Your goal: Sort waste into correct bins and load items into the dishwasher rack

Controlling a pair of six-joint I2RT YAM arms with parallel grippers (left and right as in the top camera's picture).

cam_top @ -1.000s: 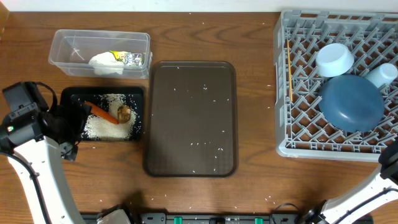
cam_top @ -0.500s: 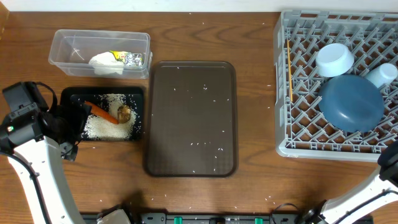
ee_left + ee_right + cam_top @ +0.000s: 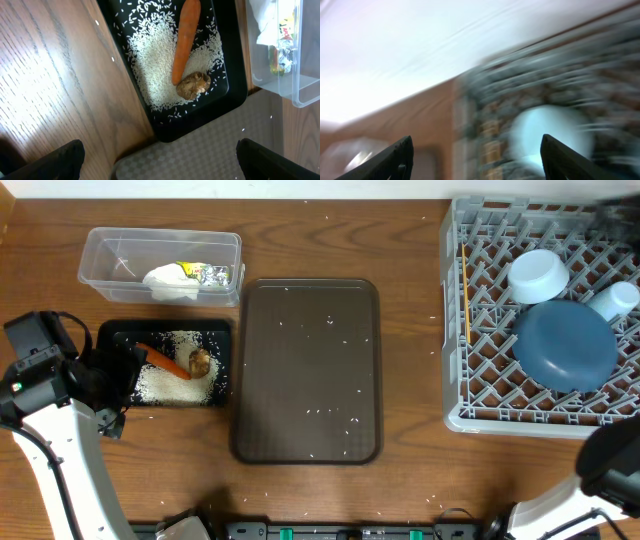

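Overhead view of a wooden table, sorting nearly complete.

At far left, the left gripper [image 3: 160,162] hangs over the near edge of the black tray [image 3: 112,330], jaws spread wide and holding nothing. In that tray lie an orange carrot [image 3: 165,361], a bed of white rice [image 3: 165,385] and a small brown food lump [image 3: 200,361], the lump touching the carrot's tip.

Above it, at upper left, the clear tub [image 3: 100,250] holds crumpled white tissue [image 3: 170,280] and a shiny foil wrapper [image 3: 205,273].

In the centre sits a dark brown serving tray [image 3: 305,380], bare except for scattered rice grains (a few more dot the table around it).

At right, the grey dishwasher rack [image 3: 470,415] carries wooden chopsticks [image 3: 465,295] along its left side, a pale bowl [image 3: 537,275], a large dark blue plate [image 3: 565,345] face down, and a pale cup [image 3: 612,300] at the right edge. A second cup is not visible; it may be hidden under the plate.

The right gripper [image 3: 480,162] shows as a dark blur over the rack's far right corner and in a heavily blurred wrist view aimed towards the rack; its fingers appear parted with nothing between them.

Judging by this, the dishes are racked, while food remains in the black tray and waste in the tub; only stray grains seem left on the serving tray.
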